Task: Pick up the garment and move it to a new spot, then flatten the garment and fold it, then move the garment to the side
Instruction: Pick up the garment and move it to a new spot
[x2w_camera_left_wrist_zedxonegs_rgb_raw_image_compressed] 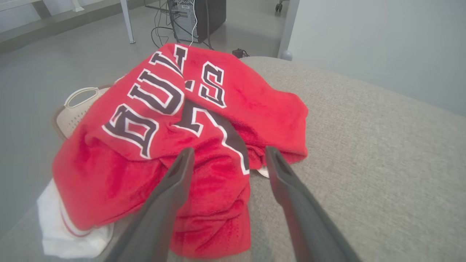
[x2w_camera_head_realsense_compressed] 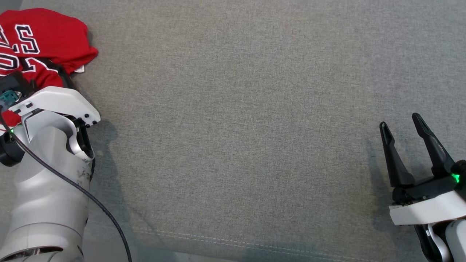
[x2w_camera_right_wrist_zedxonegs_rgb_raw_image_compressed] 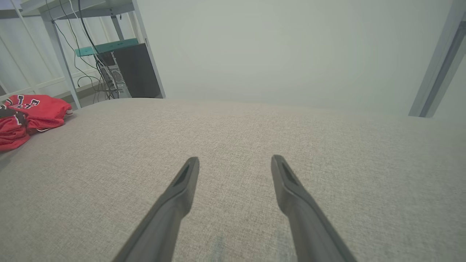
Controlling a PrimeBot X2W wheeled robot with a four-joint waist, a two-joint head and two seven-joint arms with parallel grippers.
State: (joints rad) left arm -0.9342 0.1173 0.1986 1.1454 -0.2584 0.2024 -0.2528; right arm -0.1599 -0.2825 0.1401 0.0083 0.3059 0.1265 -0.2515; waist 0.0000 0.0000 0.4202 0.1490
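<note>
Head view: red garment (x2w_camera_head_realsense_compressed: 43, 40) bunched at far-left corner of grey fabric worktop (x2w_camera_head_realsense_compressed: 236, 120), black-and-white lettering facing up. Pale left forearm (x2w_camera_head_realsense_compressed: 47, 174) above worktop's left edge, covering garment's near part. Black cable (x2w_camera_head_realsense_compressed: 91, 203) draped across forearm. Right jaws wide and empty, low over worktop's right side, fingers (x2w_camera_head_realsense_compressed: 395, 160) aimed toward worktop's far edge, well apart from garment.

Left wrist view: left jaws wide, fingers (x2w_camera_left_wrist_zedxonegs_rgb_raw_image_compressed: 171, 196) over garment's near folds at worktop's corner. One tip over red cloth, the other at the hem where cloth meets worktop. Touching or just clear: cannot tell. White cloth piece (x2w_camera_left_wrist_zedxonegs_rgb_raw_image_compressed: 62, 225) poking out beneath garment at worktop's edge. White perforated basket (x2w_camera_left_wrist_zedxonegs_rgb_raw_image_compressed: 78, 107) beyond worktop's edge, partly behind garment. Computer tower (x2w_camera_left_wrist_zedxonegs_rgb_raw_image_compressed: 204, 14) on floor past worktop's far corner.

Right wrist view: right fingers (x2w_camera_right_wrist_zedxonegs_rgb_raw_image_compressed: 291, 193) spread above worktop's middle stretch, garment (x2w_camera_right_wrist_zedxonegs_rgb_raw_image_compressed: 32, 112) away at worktop's left end.
</note>
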